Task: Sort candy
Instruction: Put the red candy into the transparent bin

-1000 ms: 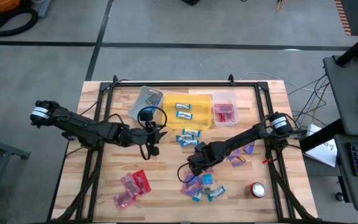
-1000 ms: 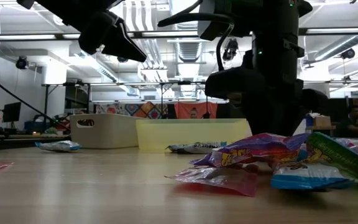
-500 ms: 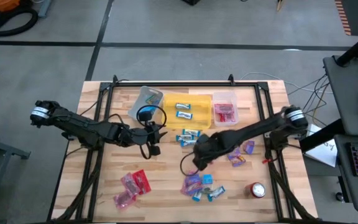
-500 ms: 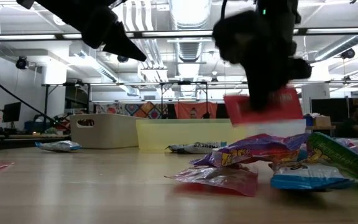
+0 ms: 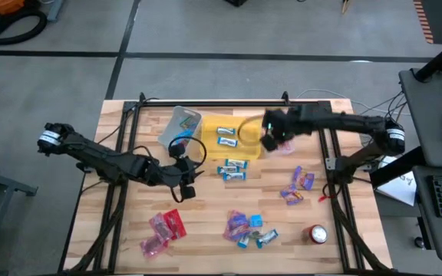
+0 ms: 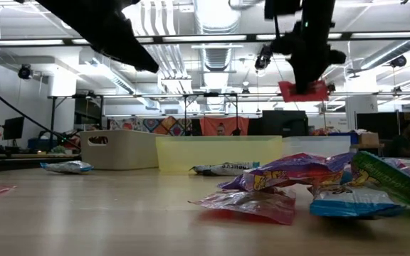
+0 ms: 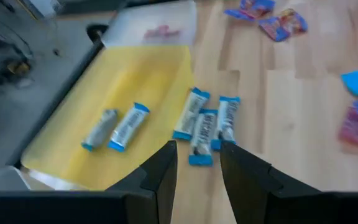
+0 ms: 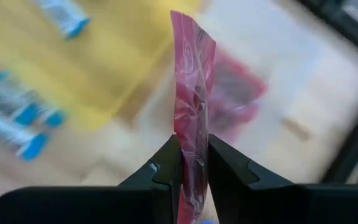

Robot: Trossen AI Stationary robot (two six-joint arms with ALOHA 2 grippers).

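From above, the right gripper [image 5: 269,138] sits upper centre over the edge between the yellow tray [image 5: 231,135] and the pink bin [image 5: 280,138], its load hidden beneath the arm; the left gripper [image 5: 184,184] hangs left of centre, and loose candy [image 5: 245,228] lies along the bottom. At table height, a red-pink candy [image 6: 304,90] dangles upper right from the dark right gripper; the left arm is only a silhouette, upper left. The left wrist shows parted, empty fingers [image 7: 164,174] above blue-and-white bars [image 7: 206,127]. The right wrist shows its fingers [image 8: 168,169] clamped on the red-pink wrapper, background blurred.
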